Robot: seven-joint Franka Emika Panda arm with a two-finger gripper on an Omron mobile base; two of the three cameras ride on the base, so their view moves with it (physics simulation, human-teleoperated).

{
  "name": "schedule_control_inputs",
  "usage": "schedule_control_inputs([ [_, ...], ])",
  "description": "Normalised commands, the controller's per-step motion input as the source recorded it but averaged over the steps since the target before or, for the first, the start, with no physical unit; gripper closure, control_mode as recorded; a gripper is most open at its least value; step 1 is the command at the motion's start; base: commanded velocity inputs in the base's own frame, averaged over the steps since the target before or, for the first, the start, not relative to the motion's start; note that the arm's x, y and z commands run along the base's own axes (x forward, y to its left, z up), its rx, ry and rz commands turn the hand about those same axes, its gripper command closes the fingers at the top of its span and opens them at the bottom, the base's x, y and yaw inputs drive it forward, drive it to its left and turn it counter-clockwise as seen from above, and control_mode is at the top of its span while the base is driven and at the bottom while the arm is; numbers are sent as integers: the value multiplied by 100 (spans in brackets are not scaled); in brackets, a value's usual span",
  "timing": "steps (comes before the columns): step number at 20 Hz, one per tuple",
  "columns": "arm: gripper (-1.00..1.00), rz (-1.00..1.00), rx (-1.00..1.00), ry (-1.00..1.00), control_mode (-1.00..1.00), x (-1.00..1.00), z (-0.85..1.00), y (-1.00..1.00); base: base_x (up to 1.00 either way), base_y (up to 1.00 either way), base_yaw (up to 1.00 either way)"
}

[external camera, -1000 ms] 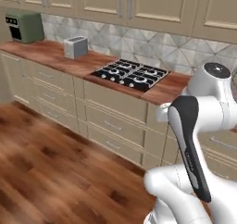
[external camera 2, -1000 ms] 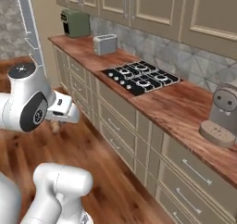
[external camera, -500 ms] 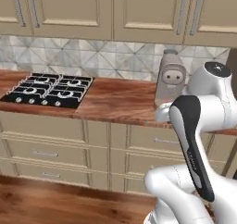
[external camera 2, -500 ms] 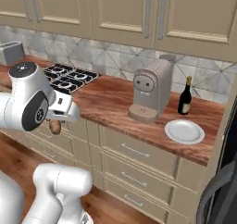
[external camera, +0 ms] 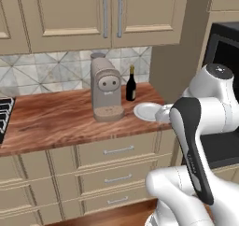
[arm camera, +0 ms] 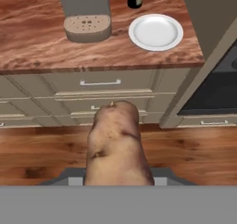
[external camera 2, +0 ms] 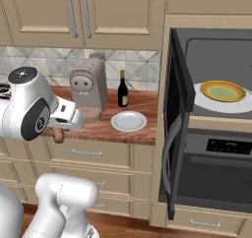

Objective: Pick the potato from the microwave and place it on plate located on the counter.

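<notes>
— Left base view? 
— White plate [external camera: 147, 111] lies on the counter [external camera: 56, 120], beside the coffee machine [external camera: 106, 88] and wine bottle [external camera: 131, 85].

— Right base view? 
— Microwave [external camera 2: 209, 102] door hangs open, yellow-rimmed dish [external camera 2: 222, 91] inside. Potato [external camera 2: 58, 134] peeks below the hand.

— Hand view? 
— Gripper [arm camera: 118, 179] pinches the potato, above the floor before the drawers [arm camera: 99, 83].

Coffee machine [external camera: 105, 89], bottle [external camera: 131, 84] beside plate [external camera: 148, 111]

A glossy white arm [external camera: 205, 127] of rounded, bulbous links fills the lower right; one black elongated link and a dark grey joint cap top it.
</notes>
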Motion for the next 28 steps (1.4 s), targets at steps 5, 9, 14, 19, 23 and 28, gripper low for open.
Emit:
schedule_control_inputs([
  [5,100,0,0,0,100,0,0,0,57,-13,-7],
  [9,100,0,0,0,100,0,0,0,84,0,4],
  [14,100,0,0,0,100,0,0,0,74,0,6],
  [19,100,4,1,6,-100,33,-16,-10,20,-2,3],
  [23,100,2,3,36,-100,87,-24,-14,0,0,0],
  [28,100,0,14,47,-100,100,-50,-46,0,0,0],
])
